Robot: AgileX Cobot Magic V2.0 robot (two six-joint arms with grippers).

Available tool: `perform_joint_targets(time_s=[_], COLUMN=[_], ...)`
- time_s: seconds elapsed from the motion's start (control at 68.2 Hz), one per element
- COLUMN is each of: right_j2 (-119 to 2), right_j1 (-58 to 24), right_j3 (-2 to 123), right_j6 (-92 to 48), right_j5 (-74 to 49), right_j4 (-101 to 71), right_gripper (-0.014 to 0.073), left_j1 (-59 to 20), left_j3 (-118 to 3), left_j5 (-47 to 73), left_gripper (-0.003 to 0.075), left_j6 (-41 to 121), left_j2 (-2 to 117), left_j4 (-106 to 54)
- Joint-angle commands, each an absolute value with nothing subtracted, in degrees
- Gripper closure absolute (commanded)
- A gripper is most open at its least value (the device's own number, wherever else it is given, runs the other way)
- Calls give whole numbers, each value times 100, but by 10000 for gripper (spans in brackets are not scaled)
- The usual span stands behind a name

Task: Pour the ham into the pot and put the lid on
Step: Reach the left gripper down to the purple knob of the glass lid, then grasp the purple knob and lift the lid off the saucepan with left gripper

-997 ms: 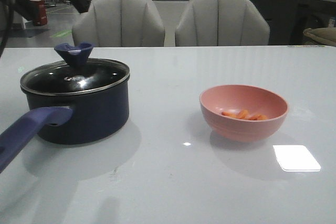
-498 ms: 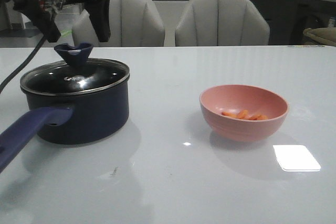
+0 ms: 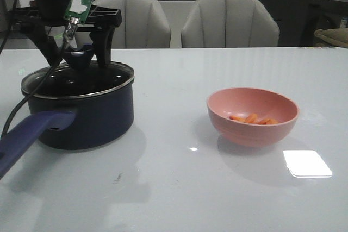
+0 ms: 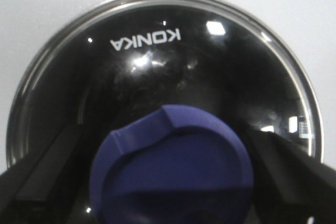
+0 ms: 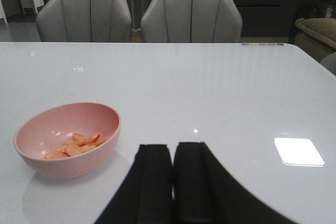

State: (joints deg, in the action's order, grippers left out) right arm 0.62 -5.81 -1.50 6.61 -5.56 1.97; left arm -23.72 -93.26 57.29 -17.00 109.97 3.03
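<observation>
**Op:** From the front view I logged the worktop (image 3: 179,188) first: pale, glossy, one bright square reflection near its right side. Two grey chairs (image 3: 228,20) stood behind its far edge.

**Obs:** And the pot?

**Op:** The pot (image 3: 81,115) sat on the left part of the worktop, dark navy, with its long handle (image 3: 24,137) running toward the camera and to the left. The lid (image 3: 79,80) lay seated on the pot's rim; in the left wrist view I read "KONKA" printed on the glass.

**Obs:** Left tool?

**Op:** I saw the left tool (image 3: 76,58) low over the lid, spread, with one black finger on each side of the blue knob (image 4: 170,169). I could not tell whether either finger touched the knob.

**Obs:** Bowl and ham?

**Op:** The pink bowl (image 3: 252,116) stood upright on the right part of the worktop, well apart from the pot. The ham (image 3: 253,119) lay in its bottom as a few small orange pieces.

**Obs:** Right tool?

**Op:** I noted the right tool (image 5: 172,182) only in its own wrist view: fingers pressed together, gripping nothing, above bare worktop near the bowl.
</observation>
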Motion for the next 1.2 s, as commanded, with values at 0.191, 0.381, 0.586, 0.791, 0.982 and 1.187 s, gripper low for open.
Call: perform_joint_targets(time_s=[0.191,0.381,0.586,0.791,0.982,1.187], right_j2=[173,173,173,173,173,173], right_j1=[-554,-554,-554,-554,-554,-554], right_j3=[-123,-123,-123,-123,-123,-123], right_j6=[623,623,623,623,623,623], right_j5=[-134,-134,-134,-134,-134,-134], right_j4=[283,283,283,283,283,283], right_gripper=[432,432,432,432,432,432], left_j1=[-2393,-2393,-1905,-946,-53,489], left_j3=[-9967,-10203,-9994,-9280,-8503,-7455], left_j5=[5729,5959,6094,6097,5607,4669], left_gripper=[443,443,443,443,443,443], left_j6=[-1767,-1767,-1645,-1086,-844,-48], left_j2=[10735,10511,9999,9572,9397,9476], left_j4=[305,355,687,743,468,-185])
